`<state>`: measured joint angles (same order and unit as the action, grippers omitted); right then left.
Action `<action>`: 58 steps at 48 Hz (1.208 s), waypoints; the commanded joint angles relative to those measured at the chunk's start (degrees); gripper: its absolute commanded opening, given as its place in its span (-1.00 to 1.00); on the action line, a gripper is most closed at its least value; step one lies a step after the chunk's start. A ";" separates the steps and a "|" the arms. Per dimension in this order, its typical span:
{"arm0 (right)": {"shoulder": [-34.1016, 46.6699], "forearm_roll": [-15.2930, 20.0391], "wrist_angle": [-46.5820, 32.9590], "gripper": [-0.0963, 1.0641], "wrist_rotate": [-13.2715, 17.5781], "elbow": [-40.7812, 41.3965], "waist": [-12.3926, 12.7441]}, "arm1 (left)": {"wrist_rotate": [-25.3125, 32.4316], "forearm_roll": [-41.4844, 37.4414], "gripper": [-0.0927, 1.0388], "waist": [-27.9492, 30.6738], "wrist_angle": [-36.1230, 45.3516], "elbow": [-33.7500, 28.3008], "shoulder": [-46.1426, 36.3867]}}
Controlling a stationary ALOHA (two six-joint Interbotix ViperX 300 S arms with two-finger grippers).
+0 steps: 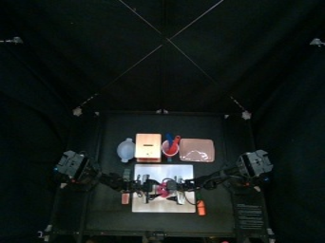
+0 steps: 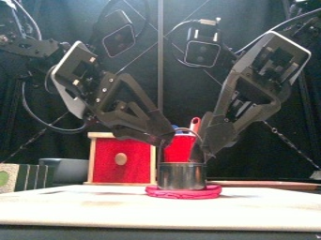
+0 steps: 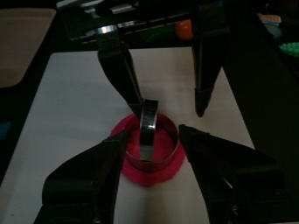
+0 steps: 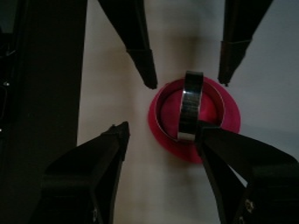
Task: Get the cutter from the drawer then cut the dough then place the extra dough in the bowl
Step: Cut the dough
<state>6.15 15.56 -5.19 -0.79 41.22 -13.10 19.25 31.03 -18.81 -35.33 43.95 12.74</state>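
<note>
From above, you see both arms reaching to the middle of the white cutting board (image 1: 178,171), because the work is there. Behind the board stand, in a row, one blue-grey bowl (image 1: 125,149), one wooden box (image 1: 148,147), one red cup (image 1: 170,144) and one pink tray (image 1: 200,150). The bowl is near the board. I think this gives the extra dough a short way to go.

From the front, one metal cutter (image 2: 183,174) stands on one flat pink dough (image 2: 183,193) with its rim down, as cutting needs. The left gripper (image 2: 160,155) and the right gripper (image 2: 205,150) slant down to its top edge, one from each side. I judge this is to press it evenly. The cutter is out of the red drawer (image 2: 120,161), so the cut is the step in hand.

In the left wrist view, your left pincer stands wide, with one jaw at each side of the cutter's wall. I cannot tell whether they touch it. The one flat metal handle (image 3: 149,127) stands up across the ring.

In the right wrist view, the right pincer is wide too. The cutter sits toward one jaw and is not gripped between both. Dough shows all around the ring, and this is the extra for the bowl.
</note>
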 commanded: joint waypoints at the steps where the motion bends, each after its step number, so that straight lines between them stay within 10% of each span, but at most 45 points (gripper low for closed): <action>1: -2.55 -0.62 -0.53 0.73 -0.09 -1.76 0.70 | 0.09 -0.09 0.70 0.35 -0.62 -0.44 -1.76; 30: -2.55 -4.04 0.18 0.73 0.00 -3.08 3.78 | -0.26 0.00 0.62 -1.05 -0.70 2.37 -2.64; 58: -2.37 -4.13 9.93 0.73 0.18 -6.50 4.22 | -0.53 2.55 0.06 -0.97 -2.55 2.20 1.85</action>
<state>6.06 11.25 4.83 -0.70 36.04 -9.05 18.81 32.26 -19.86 -36.39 47.11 13.89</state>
